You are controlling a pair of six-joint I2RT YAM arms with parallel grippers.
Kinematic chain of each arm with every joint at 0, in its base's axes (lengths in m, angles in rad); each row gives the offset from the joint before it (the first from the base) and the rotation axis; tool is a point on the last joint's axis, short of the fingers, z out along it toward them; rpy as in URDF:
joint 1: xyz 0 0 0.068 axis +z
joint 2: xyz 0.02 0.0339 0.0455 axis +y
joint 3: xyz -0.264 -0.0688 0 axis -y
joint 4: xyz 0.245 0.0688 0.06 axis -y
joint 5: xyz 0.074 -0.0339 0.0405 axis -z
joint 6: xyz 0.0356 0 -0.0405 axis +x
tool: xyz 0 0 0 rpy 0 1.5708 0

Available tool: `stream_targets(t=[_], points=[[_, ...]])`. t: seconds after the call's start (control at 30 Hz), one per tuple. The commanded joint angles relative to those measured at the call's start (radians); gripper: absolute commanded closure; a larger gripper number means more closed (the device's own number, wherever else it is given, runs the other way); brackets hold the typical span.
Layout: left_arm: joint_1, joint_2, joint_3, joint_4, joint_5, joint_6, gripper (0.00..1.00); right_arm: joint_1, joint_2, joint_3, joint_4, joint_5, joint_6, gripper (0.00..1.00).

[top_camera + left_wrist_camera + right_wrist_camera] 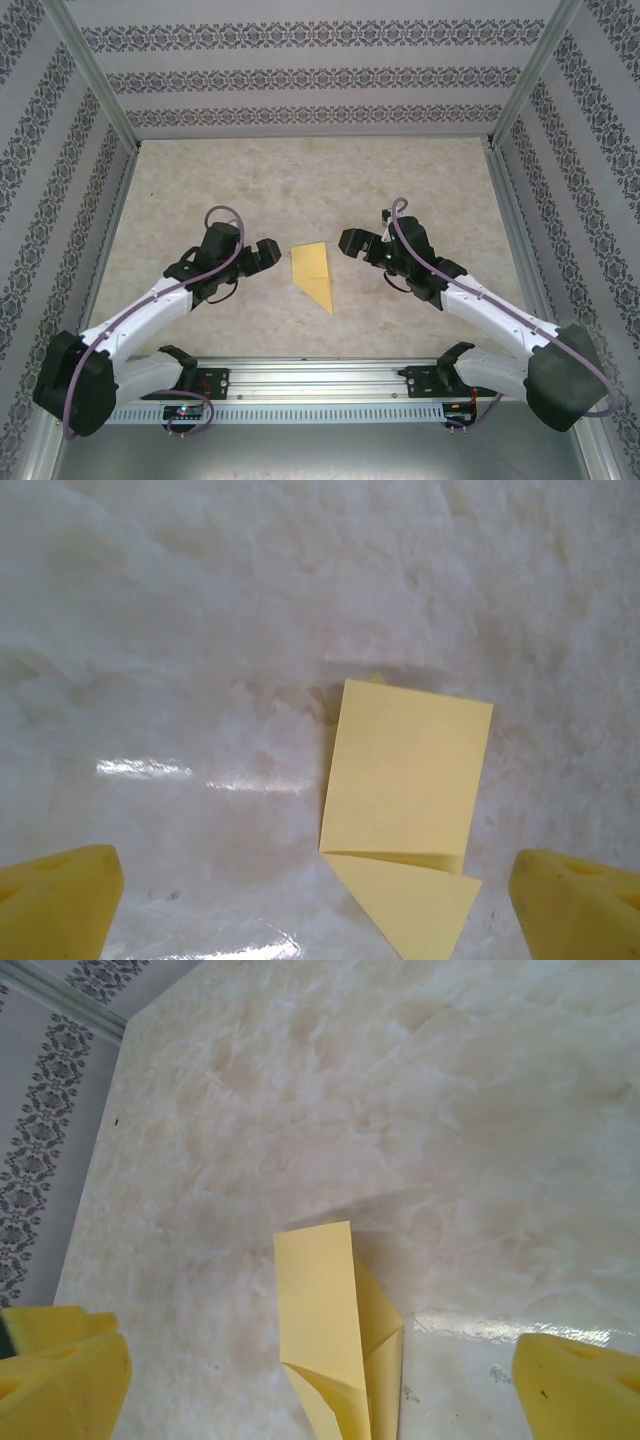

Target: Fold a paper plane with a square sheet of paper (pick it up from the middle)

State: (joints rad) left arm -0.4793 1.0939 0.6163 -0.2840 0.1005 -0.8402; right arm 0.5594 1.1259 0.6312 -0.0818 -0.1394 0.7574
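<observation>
The paper plane lies flat on the table, right between the two pincers. From the top camera it looks like a slim yellow shape. It has a flat end far from the arms and a sharp tip near them.

The left pincer is just beside the plane on one side, and the right pincer is just beside it on the other side. Neither one touches it. The top camera shows both arms at once, but the pincer fingers are dark and small there.

The left wrist camera shows the left pincer from close up. Its two yellow fingers sit far apart at the bottom corners, wide open and holding nothing. The paper plane lies on the table in front of this pincer, a bit toward one finger. Here it looks like a flat box shape with a small triangle under it.

The right wrist camera shows the right pincer with its yellow fingers also wide open and holding nothing. The paper plane lies between them. From this side the folds show, with one long flap on top and a pocket of paper under it. A patterned wall shows past the table edge.
</observation>
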Motion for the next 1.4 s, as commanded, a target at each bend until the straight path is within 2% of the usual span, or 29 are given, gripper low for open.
stream_targets(t=[0.0, 0.07, 0.2, 0.37, 0.57, 0.97, 1.37], points=[[-0.009, -0.054, -0.046, 0.074, -0.082, -0.017, 0.0, -0.017, 0.07, 0.004, 0.066, -0.169, 0.039, 0.02], [-0.009, -0.06, -0.06, 0.086, -0.08, -0.026, 0.0, 0.023, 0.125, 0.038, 0.052, -0.2, 0.037, 0.12], [-0.007, -0.022, -0.037, 0.05, -0.026, -0.022, 0.0, 0.126, 0.196, 0.097, 0.02, -0.167, 0.033, 0.38], [-0.007, 0.049, -0.03, 0.07, 0.068, -0.031, 0.0, 0.176, 0.313, 0.138, 0.004, -0.179, 0.054, 0.61], [-0.008, 0.135, -0.013, 0.114, 0.134, -0.04, 0.01, 0.2, 0.419, 0.172, 0.003, -0.218, 0.05, 0.75], [-0.01, 0.265, 0.032, 0.164, 0.235, -0.039, 0.04, 0.187, 0.501, 0.178, -0.006, -0.213, 0.02, 0.8], [-0.042, 0.362, 0.083, 0.173, 0.273, -0.049, 0.07, 0.12, 0.554, 0.066, 0.196, -0.263, 0.075, 0.82]])
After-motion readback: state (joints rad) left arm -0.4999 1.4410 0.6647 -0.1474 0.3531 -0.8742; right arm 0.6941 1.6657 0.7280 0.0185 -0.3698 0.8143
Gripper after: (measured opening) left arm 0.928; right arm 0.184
